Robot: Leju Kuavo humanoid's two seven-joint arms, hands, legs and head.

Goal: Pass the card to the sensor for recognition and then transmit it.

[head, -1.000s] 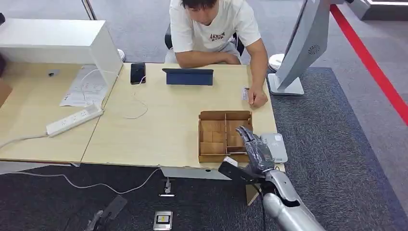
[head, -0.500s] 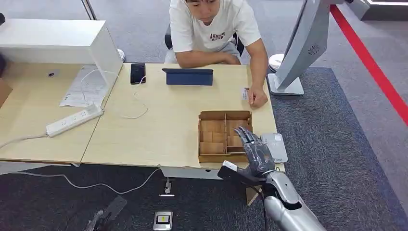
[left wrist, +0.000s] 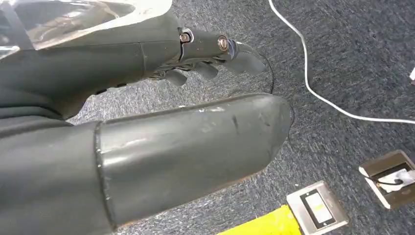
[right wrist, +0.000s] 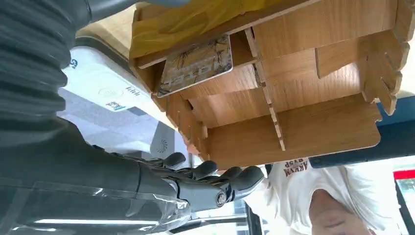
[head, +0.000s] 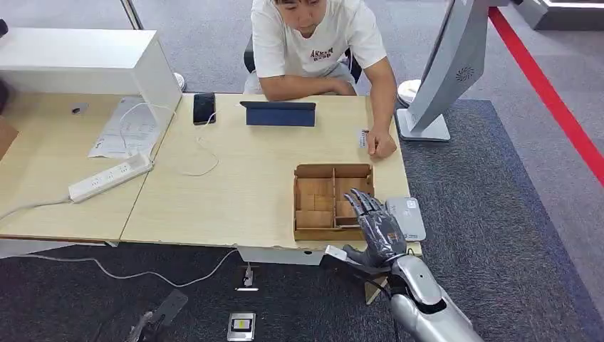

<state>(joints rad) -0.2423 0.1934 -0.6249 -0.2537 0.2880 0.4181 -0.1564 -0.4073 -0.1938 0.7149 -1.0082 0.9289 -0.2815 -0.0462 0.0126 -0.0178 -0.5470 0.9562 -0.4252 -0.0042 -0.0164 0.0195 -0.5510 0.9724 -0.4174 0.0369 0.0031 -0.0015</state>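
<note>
While the right hand (head: 377, 231) hovers at the near right corner of the tabletop (head: 235, 192), head view has it fingers spread and holding nothing, over the near edge of the wooden divider box (head: 332, 201), with the white sensor pad (head: 407, 216) just beside it on the right; looks staged to reach into the box for the card. A person (head: 320, 50) sits across, one hand on a small card-like item at the far right edge, can't tell what it is. Left wrist view: left hand (left wrist: 210, 56) hangs low over grey carpet (left wrist: 342, 58), fingers loosely curled, nothing in them, idle near a white cable (left wrist: 313, 88) and floor sockets. Right wrist view: the card (right wrist: 195, 63) lies in a box compartment nearest the hand, leaning on the wall, so an edge is likely grabbable; fingers extended, apart from it.
</note>
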